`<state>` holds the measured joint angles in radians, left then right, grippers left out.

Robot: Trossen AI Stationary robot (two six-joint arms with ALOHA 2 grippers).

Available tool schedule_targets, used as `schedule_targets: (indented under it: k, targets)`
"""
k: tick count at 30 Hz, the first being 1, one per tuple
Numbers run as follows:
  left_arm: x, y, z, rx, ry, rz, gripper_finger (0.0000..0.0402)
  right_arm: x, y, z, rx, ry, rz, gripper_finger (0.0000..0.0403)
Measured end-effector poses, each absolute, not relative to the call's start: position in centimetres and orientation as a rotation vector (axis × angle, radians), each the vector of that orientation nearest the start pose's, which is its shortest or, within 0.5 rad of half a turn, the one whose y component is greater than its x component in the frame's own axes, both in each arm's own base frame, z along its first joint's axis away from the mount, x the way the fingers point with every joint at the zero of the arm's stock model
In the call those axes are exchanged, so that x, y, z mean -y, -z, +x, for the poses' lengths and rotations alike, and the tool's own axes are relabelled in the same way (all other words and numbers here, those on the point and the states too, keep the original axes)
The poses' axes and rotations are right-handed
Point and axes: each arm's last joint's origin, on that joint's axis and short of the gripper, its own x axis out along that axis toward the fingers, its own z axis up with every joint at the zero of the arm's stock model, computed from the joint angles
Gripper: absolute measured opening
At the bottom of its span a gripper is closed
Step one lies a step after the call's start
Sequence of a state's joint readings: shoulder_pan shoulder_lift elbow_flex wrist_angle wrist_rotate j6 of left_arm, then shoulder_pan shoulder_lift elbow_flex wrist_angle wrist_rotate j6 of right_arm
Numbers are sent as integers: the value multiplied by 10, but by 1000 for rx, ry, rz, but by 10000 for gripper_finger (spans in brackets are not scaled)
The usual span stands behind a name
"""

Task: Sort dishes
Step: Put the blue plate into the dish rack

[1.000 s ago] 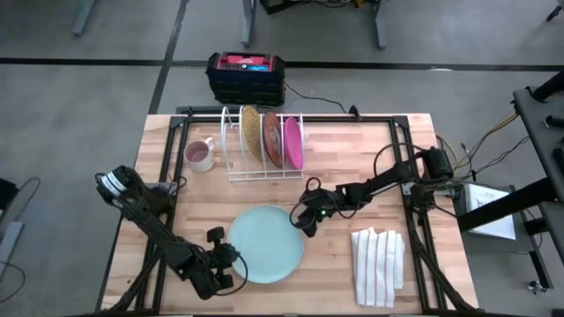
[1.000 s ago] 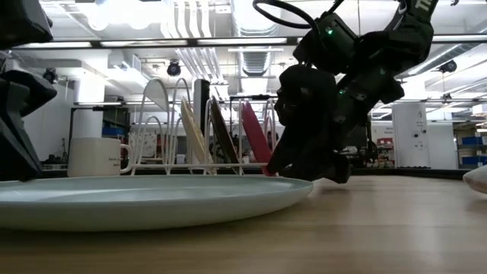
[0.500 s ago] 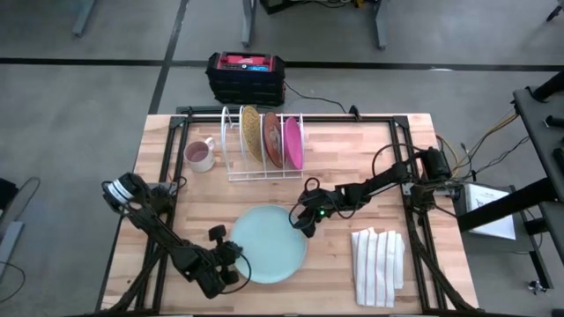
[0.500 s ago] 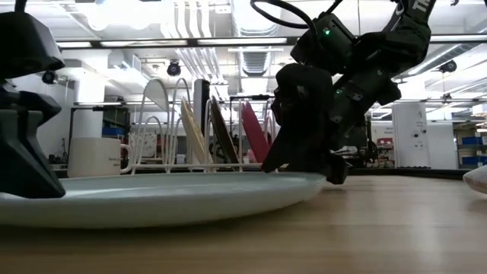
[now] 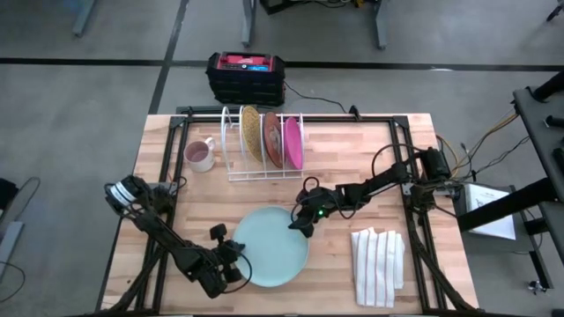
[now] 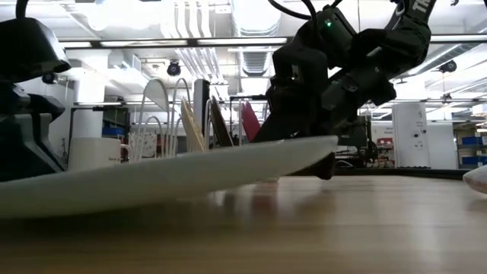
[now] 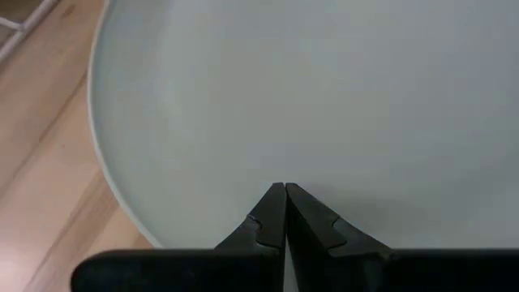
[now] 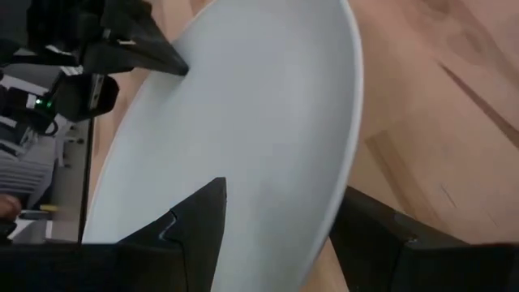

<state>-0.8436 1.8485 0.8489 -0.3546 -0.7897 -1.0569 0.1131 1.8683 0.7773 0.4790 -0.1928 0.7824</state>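
Note:
A pale teal-blue plate [image 5: 275,246] lies tilted on the wooden table [image 5: 352,158], with its far-right rim [image 6: 323,144] raised and its near-left part down. My left gripper [image 5: 239,263] is shut, with its tips on the plate's near-left part. My right gripper [image 5: 303,226] is open and straddles the raised far-right rim. Three more plates stand on edge in a white wire rack [image 5: 233,145] at the table's far side: a yellow speckled one [image 5: 251,130], an orange-brown one [image 5: 271,139] and a magenta one [image 5: 293,143]. My left gripper presses its shut fingertips [image 7: 284,195] down on the plate's upper face [image 7: 284,166], just inside the near-left rim. It comes slanting down from the near-left. That side of the plate stays on the table. My right gripper has the far-right rim [image 8: 347,174] between its open fingers, one finger [image 8: 199,223] over the upper face and the other [image 8: 369,231] outside and below the rim. It comes slanting down from the table's right. This edge is lifted clear of the table.
A white mug [image 5: 199,156] stands left of the rack. A white striped folded cloth [image 5: 379,264] lies near the right front. A black box [image 5: 247,77] sits on the floor behind the table. Bare wood shows between the plate and the rack.
My left gripper has come down onto the plate's near-left part and nudged the plate slightly toward the right. My right gripper has tipped upward at the far-right rim. That rim has risen off the table, and the plate now tilts with its near-left part still down.

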Motion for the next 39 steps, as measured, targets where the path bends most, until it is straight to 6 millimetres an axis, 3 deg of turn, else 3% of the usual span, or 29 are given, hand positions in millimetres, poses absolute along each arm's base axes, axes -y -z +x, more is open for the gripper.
schedule_targets:
  k: [5,14,21,26,35,39]
  targets:
    - [203,-98,213,-745,-443,26,0,-44,-111,340,-695,-52,730,155]
    - [202,-100,216,-710,-456,42,0,-32,-109,339,-706,-17,678,13]
    - [208,-115,221,-726,-413,114,0,-29,-111,338,-729,-62,608,6]
    - [216,-136,222,-765,-411,195,0,-28,-125,334,-708,-92,504,3]
    - [234,-179,212,-820,-437,292,0,-27,-176,312,-659,-56,239,1]
    - [242,-197,206,-821,-440,310,0,-33,-207,297,-611,-70,23,0]
